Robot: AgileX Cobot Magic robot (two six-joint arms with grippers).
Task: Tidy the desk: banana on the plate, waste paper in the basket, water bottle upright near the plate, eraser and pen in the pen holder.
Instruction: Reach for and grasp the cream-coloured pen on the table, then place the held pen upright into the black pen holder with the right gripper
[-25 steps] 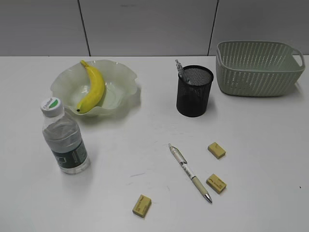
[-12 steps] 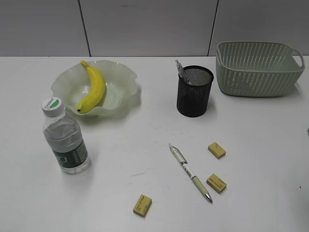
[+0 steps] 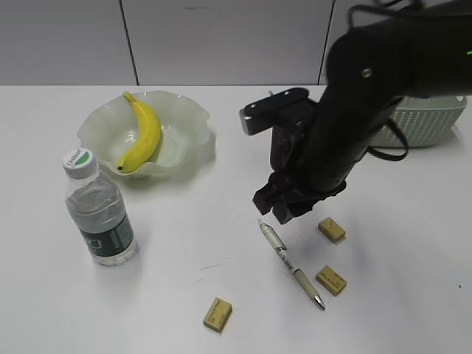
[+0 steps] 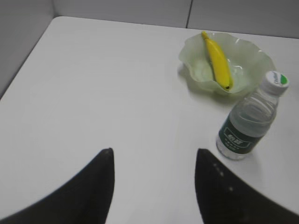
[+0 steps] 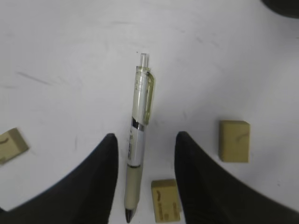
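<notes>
White desk (image 3: pixel 184 243). Yellow banana (image 3: pixel 142 134) lies curved inside the pale-green wavy plate (image 3: pixel 193 116), dark tip toward the plate's front rim. Water bottle (image 3: pixel 97 209) stands upright just in front of the plate, clear, dark green label, white cap with green top. Black mesh pen holder (image 3: pixel 282 151) to the plate's right, mostly hidden by the arm. Grey-green slotted basket (image 3: pixel 424 122) further right of the plate (only a lower corner shows). Pen (image 3: pixel 290 263), clear and cream barrel, lies flat on the desk, right of the bottle, tip toward the front edge. Three tan erasers lie flat: (image 3: pixel 331 229) and (image 3: pixel 331 280) just right of the pen, (image 3: pixel 217 313) to its left.
</notes>
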